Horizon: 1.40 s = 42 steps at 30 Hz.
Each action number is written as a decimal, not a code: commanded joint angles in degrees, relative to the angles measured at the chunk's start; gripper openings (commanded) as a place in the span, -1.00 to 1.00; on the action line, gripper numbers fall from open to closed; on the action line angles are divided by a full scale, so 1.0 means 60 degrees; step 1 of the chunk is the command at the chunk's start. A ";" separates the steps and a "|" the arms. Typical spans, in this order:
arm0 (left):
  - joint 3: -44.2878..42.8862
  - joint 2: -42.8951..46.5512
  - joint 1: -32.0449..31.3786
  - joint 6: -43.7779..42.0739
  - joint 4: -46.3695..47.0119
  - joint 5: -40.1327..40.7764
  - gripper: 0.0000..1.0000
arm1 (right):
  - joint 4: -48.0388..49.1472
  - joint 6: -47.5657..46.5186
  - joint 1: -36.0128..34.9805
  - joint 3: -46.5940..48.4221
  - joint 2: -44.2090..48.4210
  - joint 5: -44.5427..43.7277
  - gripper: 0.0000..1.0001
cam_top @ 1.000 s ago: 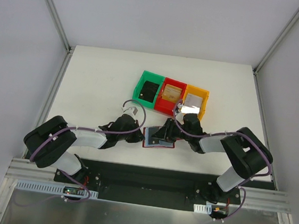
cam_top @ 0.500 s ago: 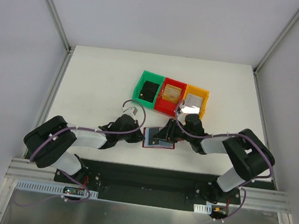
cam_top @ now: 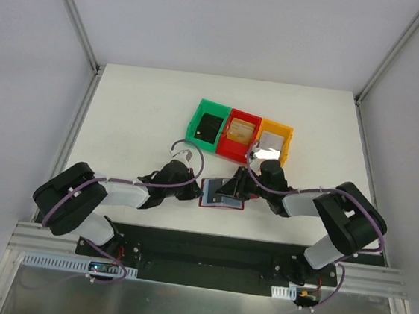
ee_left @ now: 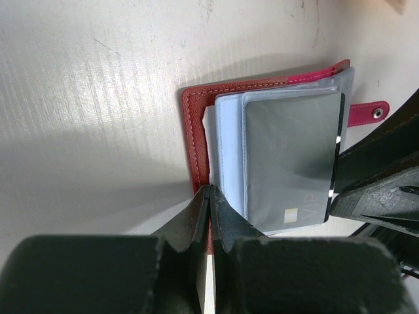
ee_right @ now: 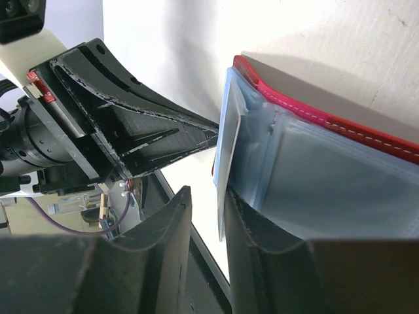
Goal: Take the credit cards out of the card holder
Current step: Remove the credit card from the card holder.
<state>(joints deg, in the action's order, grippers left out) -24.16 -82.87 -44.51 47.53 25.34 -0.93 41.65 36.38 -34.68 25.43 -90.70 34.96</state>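
The left gripper (ee_left: pixel 209 191) had its jaws closed together on the red edge of the card holder (ee_left: pixel 195 124), which lay open and flat on the white table (cam_top: pixel 138 119) between the two arms, near the front edge. The right gripper (ee_right: pixel 208 196) came in from the opposite side with its jaws narrowly apart. They straddled the thin free edge of a blue-grey pocket leaf (ee_right: pixel 227 140), and light showed in the gap, so no firm grip was evident. A silvery grey card (ee_left: pixel 291 163) marked "VIP" sat in the uppermost pocket. In the left wrist view, the black fingers of the right gripper covered its right edge. The red tab (ee_left: pixel 366 112) with its snap projected beside them. In the top view the right gripper hid the right part of the holder. Behind the holder, well apart from it, three bins stood side by side, touching. The green bin (cam_top: pixel 196 122) held a black card (cam_top: pixel 210 128), the red bin (cam_top: pixel 231 153) a tan-gold card (cam_top: pixel 240 131), and the orange bin (cam_top: pixel 287 146) a pale grey card (cam_top: pixel 272 141).
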 commanded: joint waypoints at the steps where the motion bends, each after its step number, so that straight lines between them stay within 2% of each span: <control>1: 0.0321 -0.0221 0.0095 -0.0128 -0.1206 0.0375 -1.00 | 0.0280 -0.0131 0.0052 0.0010 0.0350 0.0194 -0.49; 6: 0.0350 -0.0207 0.0109 -0.0128 -0.1206 0.0389 -1.00 | 0.0280 -0.0146 0.0125 -0.0049 0.0409 0.0208 -0.58; 12: 0.0394 -0.0177 0.0124 -0.0114 -0.1206 0.0448 -1.00 | 0.0280 -0.0145 0.0242 -0.0152 0.0482 0.0252 -0.80; 20: 0.0409 -0.0134 0.0124 -0.0114 -0.1265 0.0462 -1.00 | 0.0280 -0.0146 0.0330 -0.0195 0.0512 0.0311 -0.85; 25: 0.0409 -0.0163 0.0109 -0.0114 -0.1250 0.0462 -1.00 | 0.0280 -0.0146 0.0345 -0.0195 0.0526 0.0340 -0.99; 39: 0.0365 0.0056 0.0138 -0.0099 -0.1323 0.0316 -1.00 | 0.0266 -0.0131 0.0462 -0.0196 0.0526 0.0414 -0.99; 42: 0.0380 0.0480 0.0138 -0.0201 -0.1309 0.0287 -0.69 | 0.0251 -0.0131 0.0447 -0.0210 0.0453 0.0399 -0.99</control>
<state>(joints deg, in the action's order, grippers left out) -23.81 -82.13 -44.51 47.59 25.15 -0.95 41.25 36.36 -32.32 24.12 -89.69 35.90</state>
